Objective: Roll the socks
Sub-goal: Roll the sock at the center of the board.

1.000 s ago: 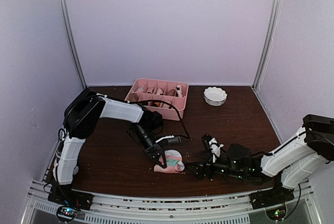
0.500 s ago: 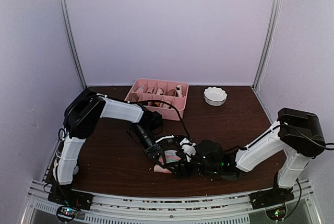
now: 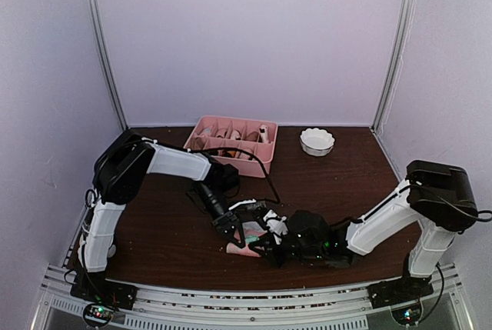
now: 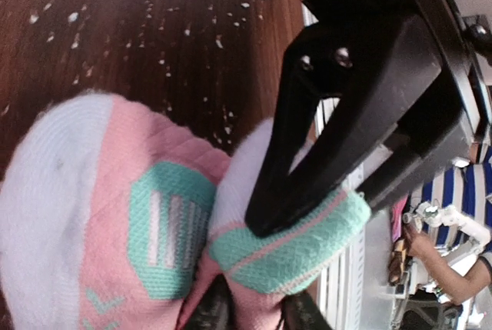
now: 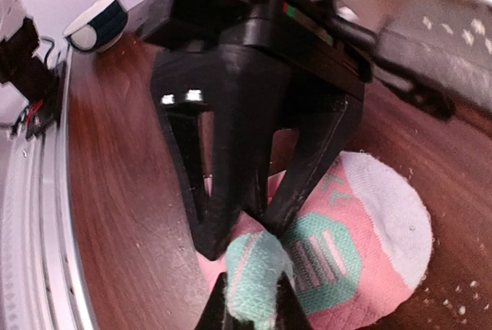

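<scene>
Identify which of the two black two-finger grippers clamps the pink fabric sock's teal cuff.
The right gripper: it pinches the teal cuff of the pink fabric sock, while the left gripper sits at the sock's pink fold.

The right gripper has swung left to the sock. Its jaws, open before, now pinch the teal end.

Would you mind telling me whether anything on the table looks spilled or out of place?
Yes: small white flecks lie scattered over the dark table beside the pink sock, like spilled crumbs or lint.
</scene>
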